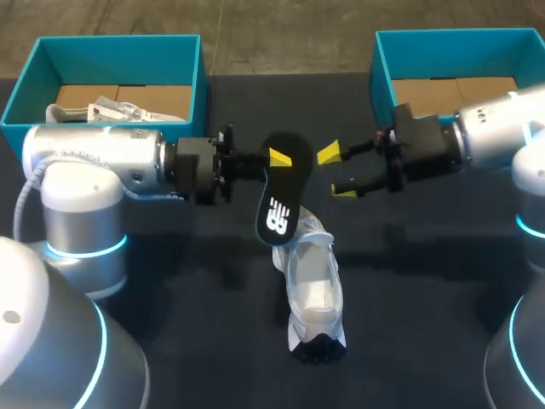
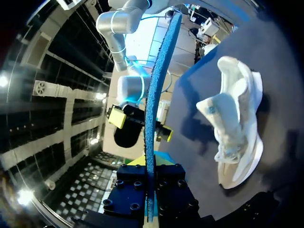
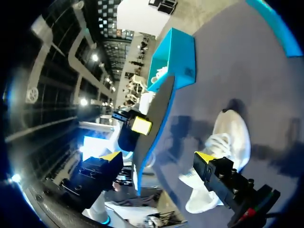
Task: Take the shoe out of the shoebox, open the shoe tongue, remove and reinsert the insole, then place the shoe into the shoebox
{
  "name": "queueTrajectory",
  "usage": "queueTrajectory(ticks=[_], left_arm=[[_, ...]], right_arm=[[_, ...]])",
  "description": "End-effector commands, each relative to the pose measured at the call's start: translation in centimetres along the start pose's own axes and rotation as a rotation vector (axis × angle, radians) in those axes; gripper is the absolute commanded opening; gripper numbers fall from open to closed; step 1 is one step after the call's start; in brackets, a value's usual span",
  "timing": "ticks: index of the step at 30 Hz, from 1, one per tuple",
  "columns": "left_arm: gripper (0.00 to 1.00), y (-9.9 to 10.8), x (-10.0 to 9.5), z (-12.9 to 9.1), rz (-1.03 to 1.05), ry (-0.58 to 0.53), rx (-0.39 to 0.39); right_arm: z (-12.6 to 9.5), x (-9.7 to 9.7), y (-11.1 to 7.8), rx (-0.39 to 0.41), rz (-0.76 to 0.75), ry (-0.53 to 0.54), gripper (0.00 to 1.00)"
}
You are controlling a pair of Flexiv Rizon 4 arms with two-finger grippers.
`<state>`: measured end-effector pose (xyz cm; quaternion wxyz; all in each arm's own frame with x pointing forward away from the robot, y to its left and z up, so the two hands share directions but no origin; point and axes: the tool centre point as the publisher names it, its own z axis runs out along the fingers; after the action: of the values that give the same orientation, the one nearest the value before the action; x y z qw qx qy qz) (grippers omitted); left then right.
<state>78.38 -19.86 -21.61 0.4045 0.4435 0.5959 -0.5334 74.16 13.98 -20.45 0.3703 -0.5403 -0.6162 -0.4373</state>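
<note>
Dark table (image 1: 426,281), white shoe (image 1: 313,290) lying at its middle. Left end effector (image 1: 274,162) is clamped on the black insole (image 1: 279,200), hanging right above the shoe; right end effector (image 1: 338,173) spread wide, just beside the insole.

Black foam insole (image 1: 279,192), white-marked on top and blue beneath, is clamped on edge between the fingers of the left gripper (image 1: 277,162), its free end over the white mesh lace-up shoe (image 1: 313,290). The shoe lies on the table (image 1: 426,298) below both jaws, clear of the spread right gripper (image 1: 337,173). One teal cardboard shoebox (image 1: 111,51), holding a second white shoe (image 1: 111,111), stands close beside the left jaws; a second teal shoebox (image 1: 460,43) stands behind the right jaws.
</note>
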Motion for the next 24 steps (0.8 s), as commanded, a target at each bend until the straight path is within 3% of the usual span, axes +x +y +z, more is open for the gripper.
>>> queueTrajectory(ticks=[1, 6, 8, 21, 24], left_arm=[[0.0, -1.1, 0.1, -1.2, -0.028, 0.071, 0.002], [0.0, -2.3, 0.5, -1.6, -0.076, 0.108, 0.012], [0.0, -3.0, 0.6, -1.6, -0.038, 0.188, -0.01], [0.0, -3.0, 0.6, -1.6, -0.038, 0.188, -0.01], [0.0, -4.1, 0.8, -1.1, -0.126, 0.179, -0.027]], right_arm=[[-2.9, 0.4, -0.9, -0.011, -0.045, -0.041, 1.0], [-4.1, -0.1, -1.3, -0.019, -0.087, -0.021, 1.0], [-4.1, -0.1, -1.3, -0.019, -0.087, -0.021, 1.0], [-4.1, -0.1, -1.3, -0.019, -0.087, -0.021, 1.0], [-4.7, 0.3, -2.0, 0.005, -0.231, -0.056, 1.0]])
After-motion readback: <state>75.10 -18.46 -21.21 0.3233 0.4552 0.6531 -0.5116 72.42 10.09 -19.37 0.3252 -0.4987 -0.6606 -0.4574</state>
